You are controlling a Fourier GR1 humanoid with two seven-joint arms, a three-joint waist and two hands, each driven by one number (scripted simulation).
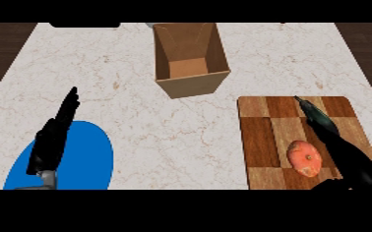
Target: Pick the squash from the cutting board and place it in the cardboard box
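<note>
An orange-red squash lies on the wooden cutting board at the lower right of the head view. My right hand reaches over the board just right of the squash, holding a dark green cucumber that points away. Whether it touches the squash I cannot tell. The open cardboard box stands upright at the upper middle of the marble counter, nothing visible inside it. My left hand rests open at the lower left, fingers straight, above a blue plate.
The blue plate lies at the counter's lower left edge. A dark object sits at the far left edge of the counter. Bare marble lies between the board and the box.
</note>
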